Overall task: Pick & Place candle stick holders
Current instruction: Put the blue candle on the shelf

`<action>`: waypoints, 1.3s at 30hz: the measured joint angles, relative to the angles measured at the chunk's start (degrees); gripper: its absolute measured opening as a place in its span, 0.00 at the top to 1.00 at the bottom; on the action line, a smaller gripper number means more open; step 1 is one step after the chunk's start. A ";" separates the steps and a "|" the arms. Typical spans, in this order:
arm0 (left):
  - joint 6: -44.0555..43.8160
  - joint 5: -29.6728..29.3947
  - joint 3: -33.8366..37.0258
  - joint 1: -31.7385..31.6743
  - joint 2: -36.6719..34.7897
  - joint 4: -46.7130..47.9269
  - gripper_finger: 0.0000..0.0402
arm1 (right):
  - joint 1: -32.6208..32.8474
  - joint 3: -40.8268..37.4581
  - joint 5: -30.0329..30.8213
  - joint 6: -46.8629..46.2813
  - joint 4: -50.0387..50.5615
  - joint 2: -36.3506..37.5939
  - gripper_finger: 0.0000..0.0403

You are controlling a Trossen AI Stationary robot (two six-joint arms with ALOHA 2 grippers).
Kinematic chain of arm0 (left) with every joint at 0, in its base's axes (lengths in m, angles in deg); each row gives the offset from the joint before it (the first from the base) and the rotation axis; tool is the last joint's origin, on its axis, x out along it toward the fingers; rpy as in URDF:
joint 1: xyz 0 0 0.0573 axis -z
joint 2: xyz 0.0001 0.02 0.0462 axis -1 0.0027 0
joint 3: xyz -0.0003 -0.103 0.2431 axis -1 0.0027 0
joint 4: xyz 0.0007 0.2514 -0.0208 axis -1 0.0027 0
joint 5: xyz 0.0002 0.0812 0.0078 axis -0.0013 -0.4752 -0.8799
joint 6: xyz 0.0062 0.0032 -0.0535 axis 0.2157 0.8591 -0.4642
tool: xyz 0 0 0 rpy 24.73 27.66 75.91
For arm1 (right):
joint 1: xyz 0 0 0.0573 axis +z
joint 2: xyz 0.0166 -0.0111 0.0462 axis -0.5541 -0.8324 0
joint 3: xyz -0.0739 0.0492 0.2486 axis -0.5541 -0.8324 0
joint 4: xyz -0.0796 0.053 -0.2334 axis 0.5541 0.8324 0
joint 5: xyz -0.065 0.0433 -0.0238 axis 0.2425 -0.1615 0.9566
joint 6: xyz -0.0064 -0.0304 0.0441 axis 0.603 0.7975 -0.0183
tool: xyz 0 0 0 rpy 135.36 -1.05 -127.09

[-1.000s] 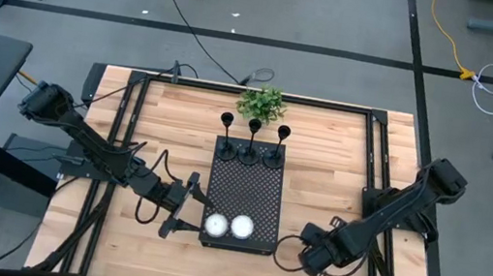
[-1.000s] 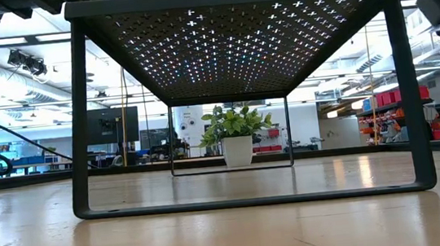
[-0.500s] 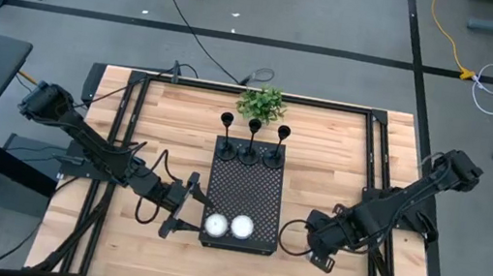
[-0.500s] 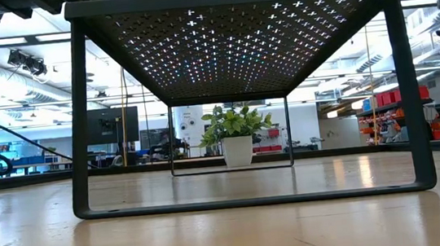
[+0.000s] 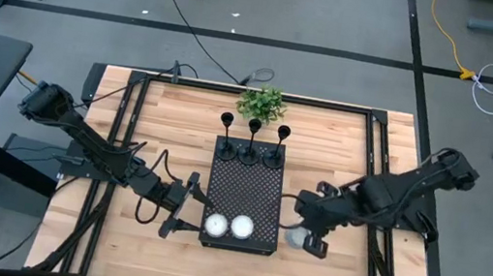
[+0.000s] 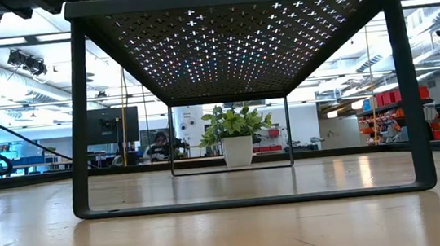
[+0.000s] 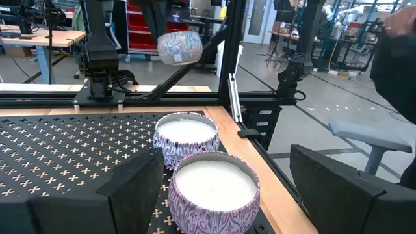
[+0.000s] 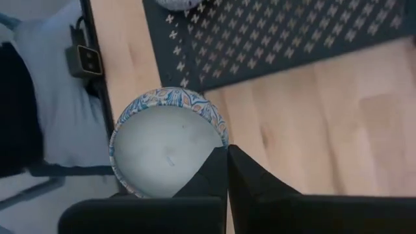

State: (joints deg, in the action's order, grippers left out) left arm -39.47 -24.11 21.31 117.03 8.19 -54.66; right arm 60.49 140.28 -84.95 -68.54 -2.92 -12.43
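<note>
Three black candle stick holders (image 5: 251,139) stand in a row on the far end of the black perforated tray (image 5: 245,192). My right gripper (image 5: 304,230) hangs to the right of the tray's near end, shut on a patterned candle tin (image 8: 166,149), which also shows in the left wrist view (image 7: 180,47). My left gripper (image 5: 179,212) is open at the tray's near left corner. Its fingers point sideways toward the nearer of two candle tins (image 7: 214,188) without touching it. My right gripper pinches the candle tin's rim (image 8: 218,138) with one finger over the wax and the other outside the wall. The fingers point down from above. The tin is lifted clear of the table, its open top up.
Two white candles in patterned tins (image 5: 229,224) stand on the tray's near end. A small potted plant (image 5: 261,103) stands at the table's far edge behind the holders. Bare wood lies left and right of the tray. A person sits in the room beyond (image 6: 159,144).
My right gripper has risen and gone toward the tray and the table's far edge, carrying the candle tin up clear of the table; it has left the low view upward.
</note>
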 joint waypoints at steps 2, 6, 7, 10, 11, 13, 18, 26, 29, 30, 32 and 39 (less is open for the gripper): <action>0.02 0.00 0.00 -0.02 0.00 0.00 0.18 | -1.03 2.22 -0.33 3.01 1.29 -2.01 1.00; 0.00 0.00 0.00 -0.01 0.00 -0.11 0.18 | -2.92 7.25 -0.96 8.50 4.55 -6.48 1.00; 0.00 0.00 0.00 -0.01 0.00 -0.15 0.18 | -3.38 8.37 -0.99 9.69 5.10 -7.44 1.00; 0.00 0.00 -0.02 -0.01 0.00 -0.16 0.18 | -4.97 11.30 -1.81 12.68 5.05 -10.00 1.00; 0.00 0.00 -0.02 -0.01 -0.01 -0.20 0.18 | -5.55 12.05 -2.54 13.44 5.11 -10.77 1.00; 0.00 0.00 -0.02 -0.01 0.00 -0.11 0.18 | -6.68 13.36 -3.67 15.14 5.14 -12.37 1.00; 0.00 0.00 -0.02 -0.01 0.00 -0.02 0.18 | -9.25 14.03 -4.03 17.76 5.90 -14.48 1.00; 0.00 0.00 -0.02 -0.01 -0.02 0.13 0.18 | -11.18 14.12 -5.32 19.27 5.33 -17.89 1.00; 0.00 0.00 -0.02 -0.01 0.00 0.16 0.18 | -11.05 14.12 -6.86 20.23 5.52 -19.85 1.00; 0.00 0.01 -0.02 -0.01 0.00 0.15 0.18 | -10.96 14.12 -7.58 20.43 5.50 -20.34 1.00; -0.02 0.00 -0.02 -0.01 0.00 0.17 0.18 | -10.92 14.12 -7.94 20.40 4.63 -21.02 1.00; 0.00 0.00 -0.02 -0.01 0.00 0.36 0.18 | -10.89 14.12 -8.45 20.29 3.30 -21.80 1.00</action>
State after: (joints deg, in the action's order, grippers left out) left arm -39.47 -24.11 21.29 117.02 8.19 -54.30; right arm 49.60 154.40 -93.40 -48.25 0.38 -34.23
